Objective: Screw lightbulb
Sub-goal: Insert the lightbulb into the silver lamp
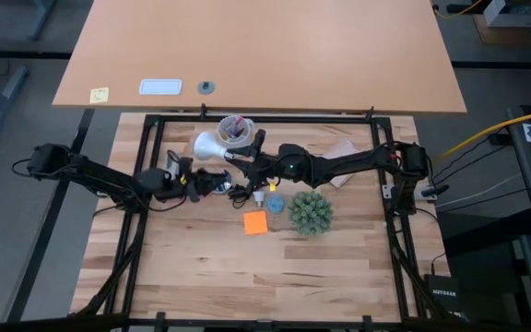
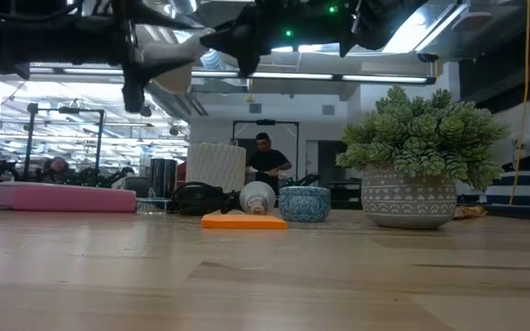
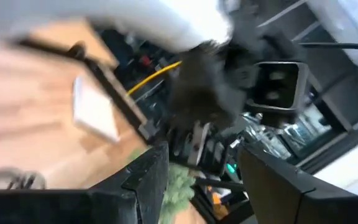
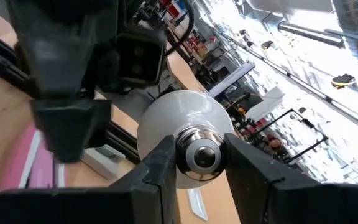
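1. Nearest the table's front lies the flat orange paper sticky note (image 1: pixel 255 222). Just behind it, on its side on the wood, is the small white frosted lightbulb (image 2: pixel 257 195), between a dark bundle and the small blue patterned bowl (image 2: pixel 304 203). No gripper is touching it, so I judge that handling the large white bulb in the right gripper is the step in hand.

2. The left gripper (image 3: pixel 204 174) hovers above the table near the middle. Its fingers are part open with nothing between them. To pick up the small bulb, it would have to come down over the dome, square to it. A light pinch should do, since frosted glass is smooth and may roll toward the bowl.

3. The right gripper (image 4: pixel 196 165) is raised beside it. Its fingers are closed on the shiny silver screw base of a large white cone-shaped lightbulb. This grip should stay steady, with the bulb's wide end turned toward the left arm.

4. The bulb's narrow base should line up with the socket's axis before any twisting, as a tilted start risks cross-threading.

5. Off to the right stands the green potted plant (image 2: pixel 410 165), well clear of the work.
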